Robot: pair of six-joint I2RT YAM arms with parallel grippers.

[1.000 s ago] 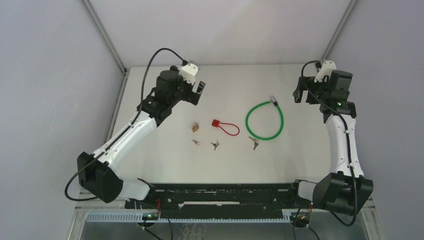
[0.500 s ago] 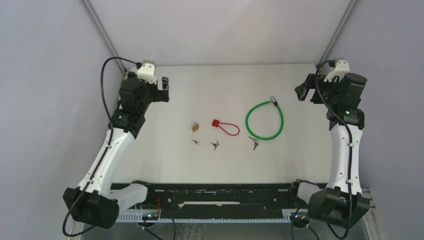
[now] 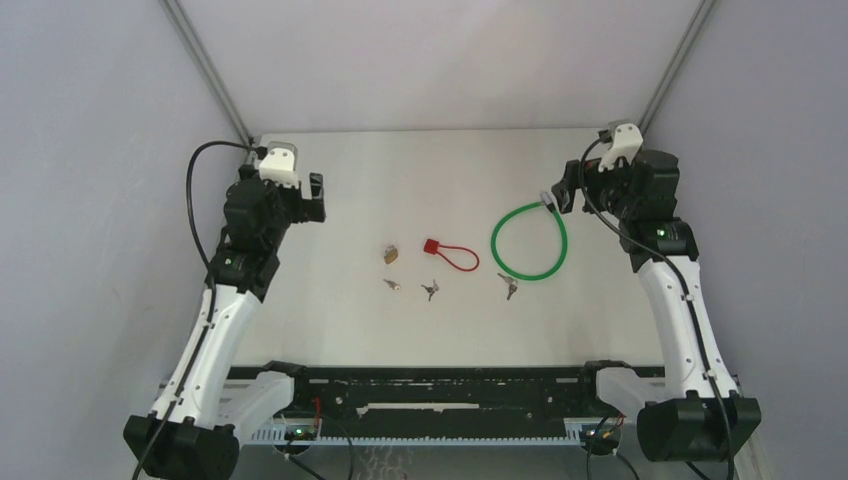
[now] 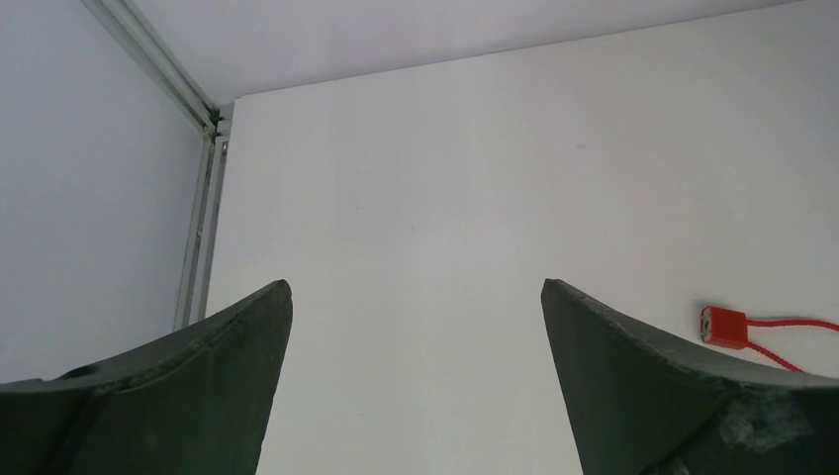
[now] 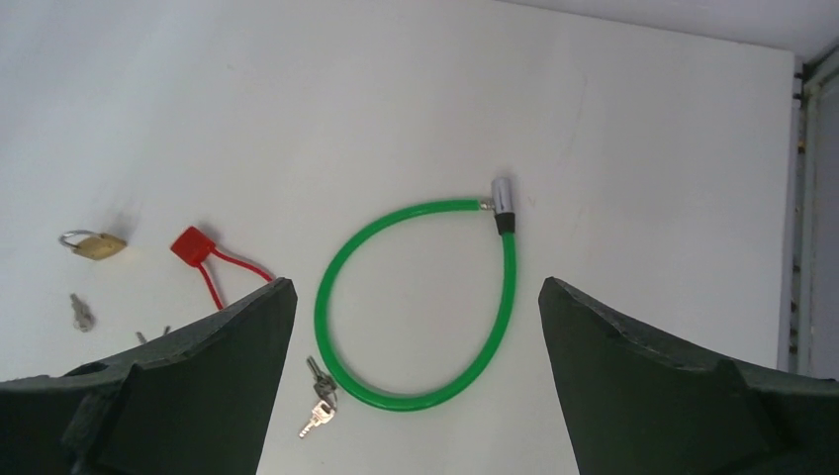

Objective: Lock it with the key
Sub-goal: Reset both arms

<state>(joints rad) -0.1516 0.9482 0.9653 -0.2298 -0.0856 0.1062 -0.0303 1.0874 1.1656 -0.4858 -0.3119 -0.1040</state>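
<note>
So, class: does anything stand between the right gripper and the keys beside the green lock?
Only the green cable lock, lying flat between the open right gripper and the keys; nothing covers them from above.

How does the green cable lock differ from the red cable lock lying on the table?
The green cable lock forms a wide, nearly round loop; the red cable lock forms a small, narrow one. The green cable is thicker than the red. The green lock ends in a silver cylinder, the red one in a square red block. Both lie flat on the white table.
</note>
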